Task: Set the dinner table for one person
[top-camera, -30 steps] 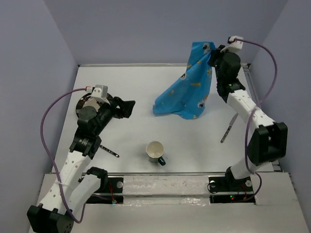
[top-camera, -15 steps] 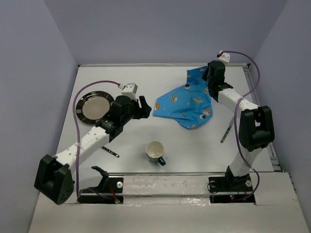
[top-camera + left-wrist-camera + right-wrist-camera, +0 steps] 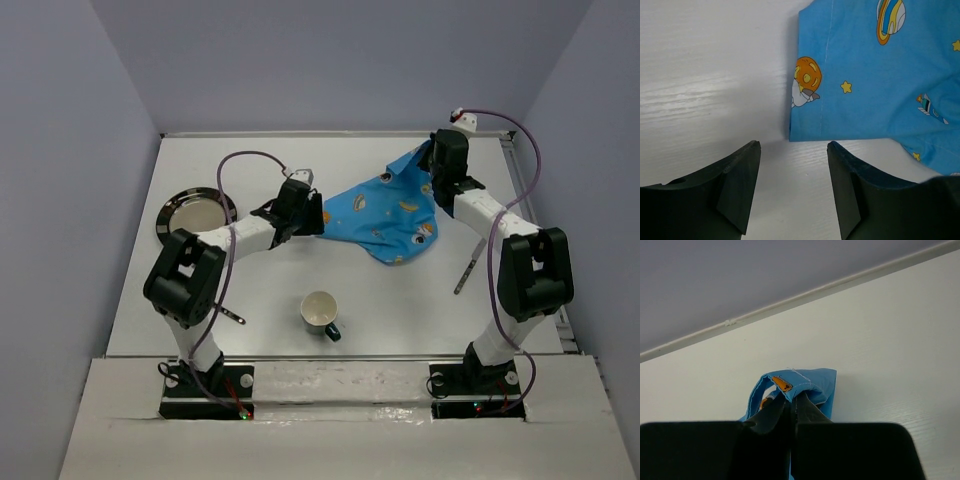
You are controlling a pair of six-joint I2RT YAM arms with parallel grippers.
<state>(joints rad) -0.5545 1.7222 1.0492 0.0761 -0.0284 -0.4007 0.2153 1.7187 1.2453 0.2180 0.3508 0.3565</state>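
The blue cartoon-patterned placemat lies spread on the white dinner table, its far corner pinched up. My right gripper is shut on that corner; the right wrist view shows the cloth folded over the closed fingers well above the table. My left gripper is open and low over the table, right at the placemat's left corner. In the left wrist view that corner lies just beyond the gap between my fingertips.
A dark round plate sits at the left. A mug stands in the near middle. One utensil lies at the near left and another at the right. Walls enclose the table.
My right gripper has lowered the hanging placemat onto the table, still holding its corner. My left arm has reached right from beside the plate to the placemat's left corner.
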